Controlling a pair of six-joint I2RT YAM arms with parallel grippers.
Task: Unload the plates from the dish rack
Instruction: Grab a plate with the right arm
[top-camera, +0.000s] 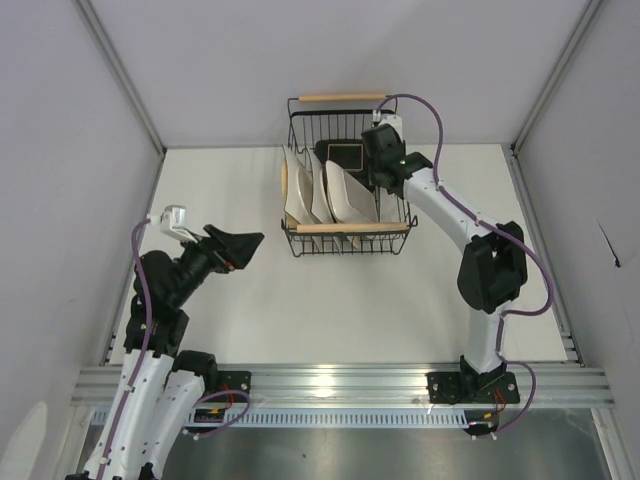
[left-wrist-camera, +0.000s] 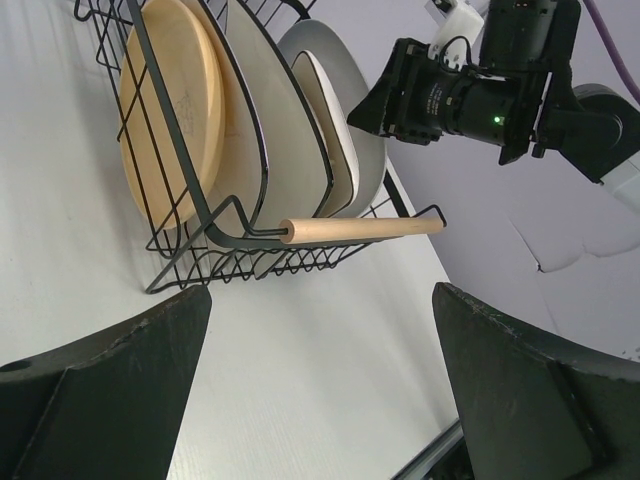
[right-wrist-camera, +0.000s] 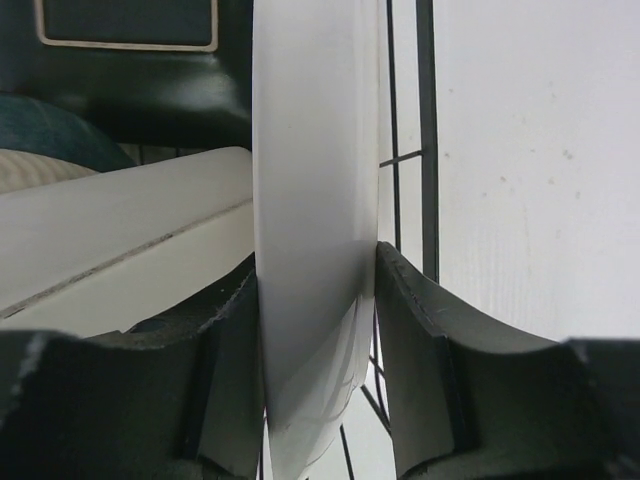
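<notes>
right gripper (right-wrist-camera: 318, 300) down in rack (top-camera: 343, 97), jaws pinched on rim of white plate (right-wrist-camera: 310, 150), pads touching both faces. left gripper (top-camera: 247, 243) wide open, holding nothing, well apart from rack. other plates (left-wrist-camera: 245, 150) stand on edge in rack, leaning. my worry: rim-only pinch, so plate could swing or slip on lift, snag wire, drag rack or knock neighbours.

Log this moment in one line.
right gripper: pinching edge of white plate, inside rack | left gripper: open, above table, facing rack
</notes>
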